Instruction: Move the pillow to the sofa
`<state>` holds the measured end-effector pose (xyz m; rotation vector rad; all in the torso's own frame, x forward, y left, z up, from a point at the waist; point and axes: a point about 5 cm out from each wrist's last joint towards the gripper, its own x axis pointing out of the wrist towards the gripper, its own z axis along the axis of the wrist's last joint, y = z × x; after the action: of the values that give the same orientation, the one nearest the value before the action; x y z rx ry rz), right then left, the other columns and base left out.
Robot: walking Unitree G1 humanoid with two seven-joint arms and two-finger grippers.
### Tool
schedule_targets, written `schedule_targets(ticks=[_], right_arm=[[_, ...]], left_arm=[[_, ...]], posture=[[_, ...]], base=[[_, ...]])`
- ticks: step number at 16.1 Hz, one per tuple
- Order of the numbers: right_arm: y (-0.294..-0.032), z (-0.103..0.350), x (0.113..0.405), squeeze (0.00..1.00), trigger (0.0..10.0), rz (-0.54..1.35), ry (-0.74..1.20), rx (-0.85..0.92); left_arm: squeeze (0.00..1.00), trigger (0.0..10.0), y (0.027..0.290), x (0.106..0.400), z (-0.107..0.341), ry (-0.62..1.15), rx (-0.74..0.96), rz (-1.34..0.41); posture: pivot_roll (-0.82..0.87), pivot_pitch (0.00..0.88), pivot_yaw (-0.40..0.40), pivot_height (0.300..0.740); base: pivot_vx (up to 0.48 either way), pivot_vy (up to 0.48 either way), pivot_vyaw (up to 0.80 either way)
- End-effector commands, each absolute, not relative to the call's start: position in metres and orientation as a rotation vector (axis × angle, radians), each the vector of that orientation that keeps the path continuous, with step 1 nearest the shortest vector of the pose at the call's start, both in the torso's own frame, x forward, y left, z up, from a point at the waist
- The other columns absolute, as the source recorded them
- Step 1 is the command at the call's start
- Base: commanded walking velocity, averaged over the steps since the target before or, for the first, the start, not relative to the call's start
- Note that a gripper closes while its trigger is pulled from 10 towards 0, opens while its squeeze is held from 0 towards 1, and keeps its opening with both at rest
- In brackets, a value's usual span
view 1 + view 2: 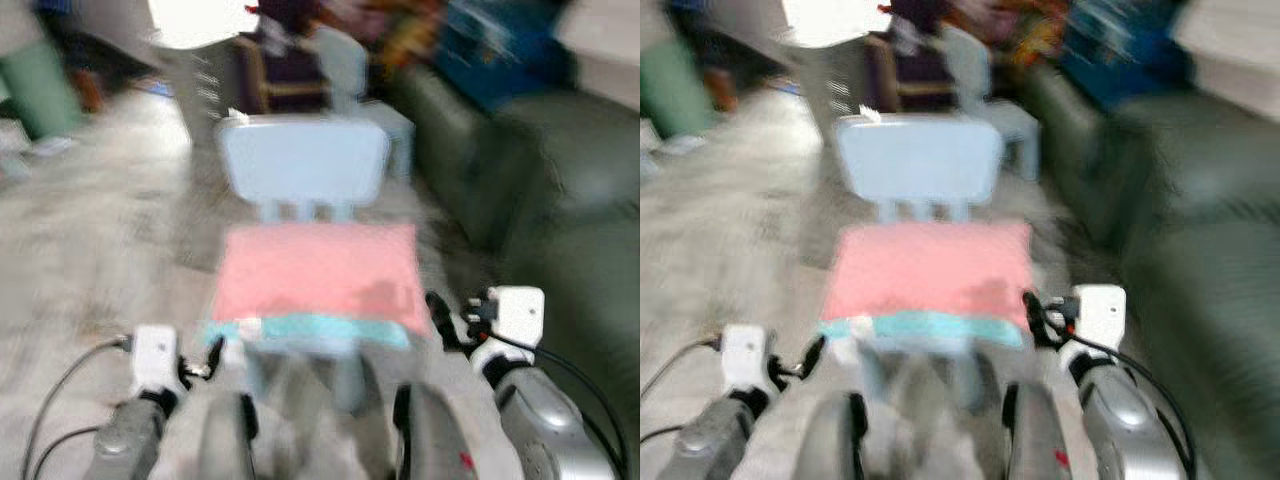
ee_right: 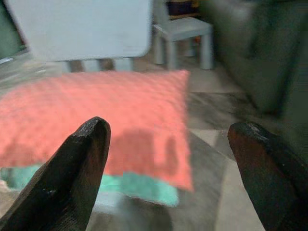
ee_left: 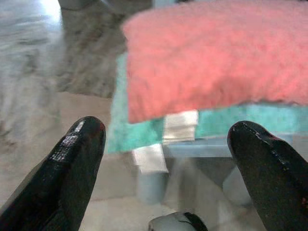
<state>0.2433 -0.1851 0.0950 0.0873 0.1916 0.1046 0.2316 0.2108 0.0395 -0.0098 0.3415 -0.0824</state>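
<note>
One dark grey-green sofa (image 1: 560,190) runs along the right of a pale stone-tiled floor (image 1: 90,250). The pink fuzzy pillow (image 1: 320,272) lies on a small pale-blue plastic chair (image 1: 305,160). The left gripper (image 3: 166,168) and right gripper (image 2: 168,168) hover spread, just short of it.

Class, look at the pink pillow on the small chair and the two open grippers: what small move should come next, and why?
Probably bring both grippers in to the pillow's sides. It lies on the chair, untouched; the left gripper and right gripper are open, flanking its near corners, short of it.

Left hand (image 3: 166,173) fingers spread wide, pink pillow (image 3: 216,57) ahead on teal cushion (image 3: 127,130); pale chair (image 3: 192,149) beneath
</note>
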Motion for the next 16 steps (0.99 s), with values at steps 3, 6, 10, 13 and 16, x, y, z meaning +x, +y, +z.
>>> schedule_targets(ticks=[3, 6, 10, 13, 16], right_arm=[[-0.184, 0.097, 0.249, 0.0, 10.0, 0.122, 0.185, 0.07], [-0.184, 0.097, 0.251, 0.0, 10.0, 0.124, 0.181, 0.067], [-0.182, 0.101, 0.257, 0.0, 10.0, 0.139, 0.159, 0.044], [-0.182, 0.112, 0.266, 0.0, 10.0, 0.154, 0.106, 0.02], [-0.187, 0.161, 0.287, 0.0, 10.0, 0.166, -0.09, -0.044]], left_arm=[[0.0, 10.0, 0.212, 0.237, 0.046, 0.299, 0.026, -0.044], [0.0, 10.0, 0.213, 0.244, 0.053, 0.249, 0.028, -0.024], [0.0, 10.0, 0.217, 0.256, 0.063, 0.207, 0.034, -0.002], [0.0, 10.0, 0.222, 0.273, 0.082, 0.138, 0.026, 0.015], [0.0, 10.0, 0.226, 0.302, 0.141, -0.071, 0.033, 0.048]], posture=[[-0.16, 0.038, 0.03, 0.454], [-0.16, 0.041, 0.031, 0.421], [-0.15, 0.041, 0.03, 0.381], [-0.15, 0.041, 0.031, 0.366], [-0.15, 0.04, 0.039, 0.366]], base=[[0.0, 0.0, 0.0], [0.0, 0.0, 0.0], [0.0, 0.0, 0.0], [0.0, 0.0, 0.0], [0.0, 0.0, 0.0]])
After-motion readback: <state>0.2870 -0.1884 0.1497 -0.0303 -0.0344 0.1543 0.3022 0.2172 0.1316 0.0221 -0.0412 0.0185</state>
